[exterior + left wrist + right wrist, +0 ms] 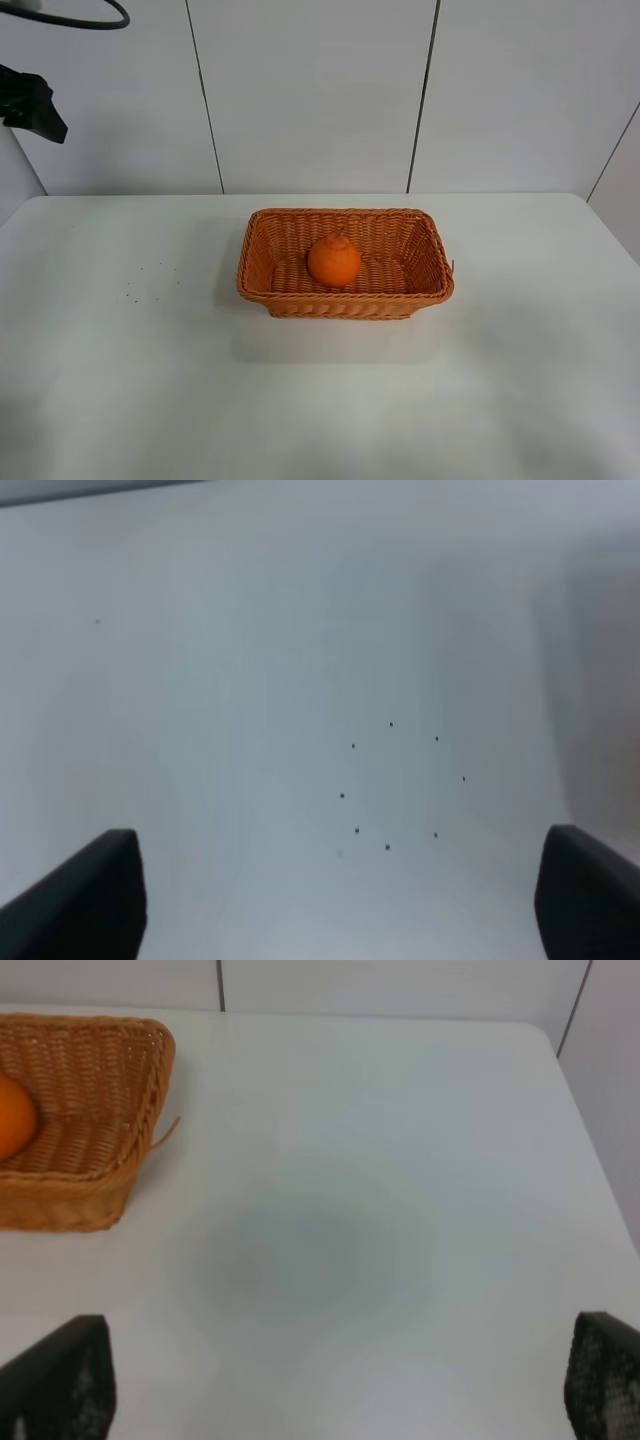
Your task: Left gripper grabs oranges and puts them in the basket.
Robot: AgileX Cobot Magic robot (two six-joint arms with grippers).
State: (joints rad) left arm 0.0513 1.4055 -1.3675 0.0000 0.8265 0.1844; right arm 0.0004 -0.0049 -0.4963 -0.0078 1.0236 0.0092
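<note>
One orange (334, 262) sits in basket (345, 298); specks (342, 796) dot table (120, 380).

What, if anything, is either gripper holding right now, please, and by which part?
Nothing is held: the left gripper and the right gripper are both open and empty, and the orange lies in the basket.

An orange (334, 261) sits in the middle of a wicker basket (345, 300), which stands at the centre of the tabletop (150, 390), nearer its rear edge. Small specks (140, 285) lie on the tabletop to the basket's left. A panelled wall (310, 90) rises behind.
</note>
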